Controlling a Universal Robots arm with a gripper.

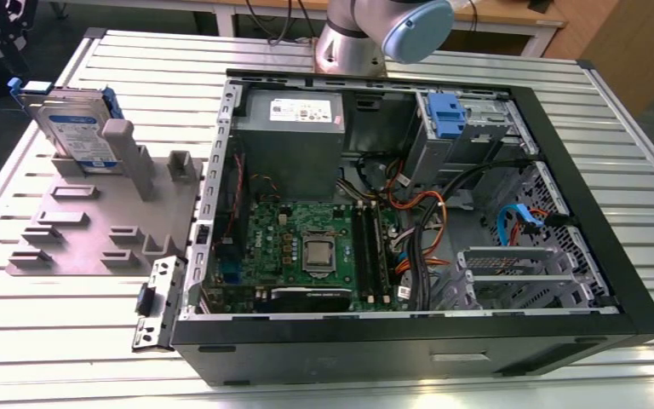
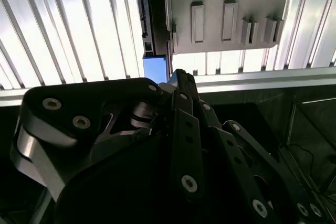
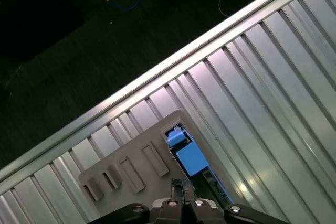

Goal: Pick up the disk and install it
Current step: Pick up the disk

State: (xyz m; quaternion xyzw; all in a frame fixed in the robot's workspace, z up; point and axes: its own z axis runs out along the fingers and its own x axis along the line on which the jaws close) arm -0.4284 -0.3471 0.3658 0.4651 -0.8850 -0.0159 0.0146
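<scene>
The disk [image 1: 71,128] stands on edge in a slot at the far corner of the grey fixture [image 1: 88,230], on the exterior view's left; it is silver with a white-and-blue label and blue rails. The first wrist view looks straight down on its blue top edge [image 3: 186,153], and the second wrist view shows it as a blue patch [image 2: 156,69]. My gripper [image 3: 177,184] hangs well above the disk, apart from it. Its dark links [image 2: 181,129] lie folded together, and the fingers are shut on nothing.
An open computer case [image 1: 633,281] lies beside the fixture, with a blue latch [image 1: 446,115] at its drive bay. A loose metal bracket [image 1: 157,302] lies by the case's wall. The slatted table's edge [image 3: 157,72] runs close to the fixture, with dark floor beyond.
</scene>
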